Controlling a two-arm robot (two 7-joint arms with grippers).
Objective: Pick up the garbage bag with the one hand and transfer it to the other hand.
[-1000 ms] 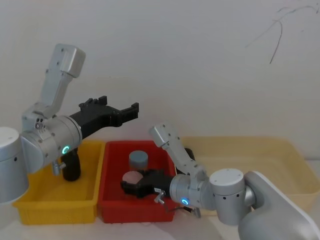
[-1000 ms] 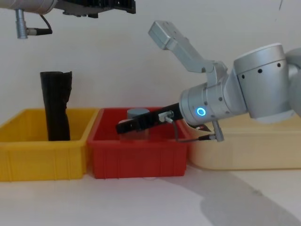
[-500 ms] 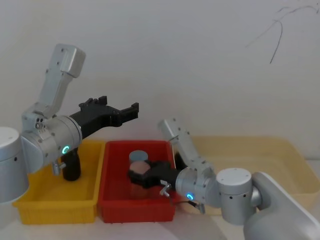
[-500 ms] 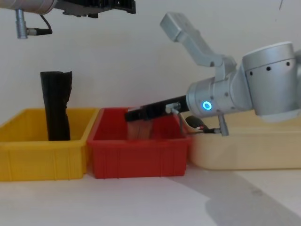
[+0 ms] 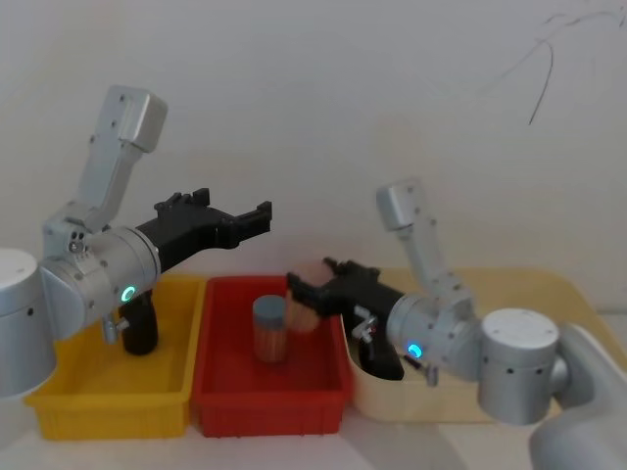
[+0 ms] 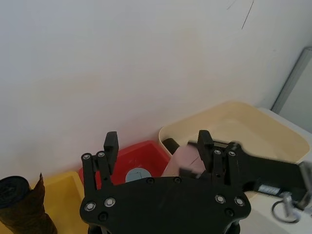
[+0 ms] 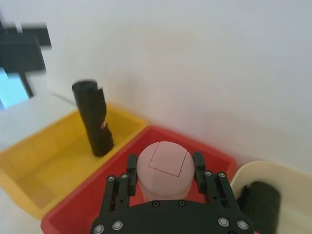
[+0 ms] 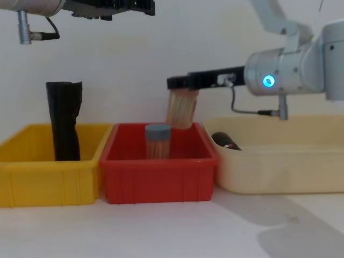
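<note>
Head view first: our left gripper (image 5: 235, 223), on the arm with the green-teal ring, hangs in the air above the yellow bin (image 5: 108, 392), fingers spread wide and holding nothing. Our right gripper (image 5: 306, 294), on the blue-ringed arm, is closed around a pink-lidded jar (image 5: 300, 313) lifted over the red bin (image 5: 269, 397). A grey-lidded jar (image 5: 269, 328) stands inside that red bin. A black roll (image 5: 140, 323) stands upright in the yellow bin, partly behind our left arm. To the right sits a cream tub (image 5: 549, 294), and a dark cylinder (image 5: 377, 357) lies in its near-left corner, mostly hidden by our right arm. A plain white wall backs everything, with a thin dark crack (image 5: 539, 69) near its upper right.

Left wrist view: our left fingers (image 6: 111, 146) stand well apart, the bins below them, and a grey frame edge (image 6: 292, 80) shows at the side of the room.

Right wrist view: the jar's pink lid (image 7: 165, 168) sits clamped between our right fingers (image 7: 131, 168). The garbage bag (image 7: 261, 204) lies on its side in the cream tub, and the ragged-topped roll stands in the yellow bin.

Chest view: the three bins rest in a row, touching, on a pale tabletop (image 8: 161, 231). The held jar hangs tilted above the red bin's back edge, and the bag's dark end rests against the tub's left wall.
</note>
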